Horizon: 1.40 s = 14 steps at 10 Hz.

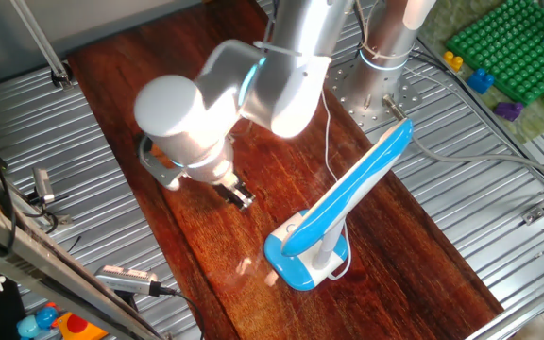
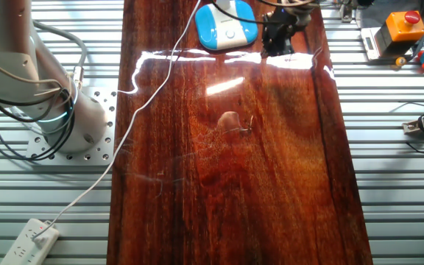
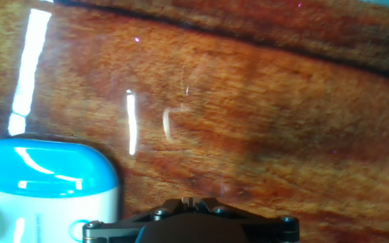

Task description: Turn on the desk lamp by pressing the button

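The desk lamp stands on the dark wooden table (image 1: 196,113). Its rounded blue-rimmed base (image 1: 302,257) carries a long slanted blue-white arm (image 1: 362,179). In the other fixed view the base (image 2: 227,28) sits at the far edge of the table. In the hand view the base (image 3: 46,196) fills the lower left corner. My gripper (image 1: 241,196) hangs over bare wood beside the base, apart from it, and it also shows in the other fixed view (image 2: 274,38). In the hand view the gripper (image 3: 189,200) has its fingertips touching each other, shut and empty.
A thin white cord (image 2: 142,99) runs from the lamp across the table to a power strip (image 2: 32,237). An orange box with a red button (image 2: 403,23) and a green brick plate (image 1: 508,47) lie on the metal bench. Tools (image 1: 126,280) lie beside the table.
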Each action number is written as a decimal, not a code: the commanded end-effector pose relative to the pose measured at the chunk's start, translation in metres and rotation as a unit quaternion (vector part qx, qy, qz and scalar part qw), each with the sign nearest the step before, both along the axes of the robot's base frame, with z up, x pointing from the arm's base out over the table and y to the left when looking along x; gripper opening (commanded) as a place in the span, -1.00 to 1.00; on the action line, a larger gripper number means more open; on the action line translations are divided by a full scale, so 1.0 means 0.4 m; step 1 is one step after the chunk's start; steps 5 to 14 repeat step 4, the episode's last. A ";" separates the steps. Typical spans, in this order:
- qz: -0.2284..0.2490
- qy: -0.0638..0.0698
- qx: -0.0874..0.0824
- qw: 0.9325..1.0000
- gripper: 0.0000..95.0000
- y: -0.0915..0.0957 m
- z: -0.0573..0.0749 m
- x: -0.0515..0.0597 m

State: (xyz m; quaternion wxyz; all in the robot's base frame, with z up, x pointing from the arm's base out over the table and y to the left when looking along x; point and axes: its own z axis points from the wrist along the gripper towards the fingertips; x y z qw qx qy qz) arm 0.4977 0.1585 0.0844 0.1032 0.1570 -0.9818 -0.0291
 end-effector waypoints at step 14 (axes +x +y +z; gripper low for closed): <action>0.005 -0.002 0.003 1.000 -1.00 -0.003 0.001 -0.003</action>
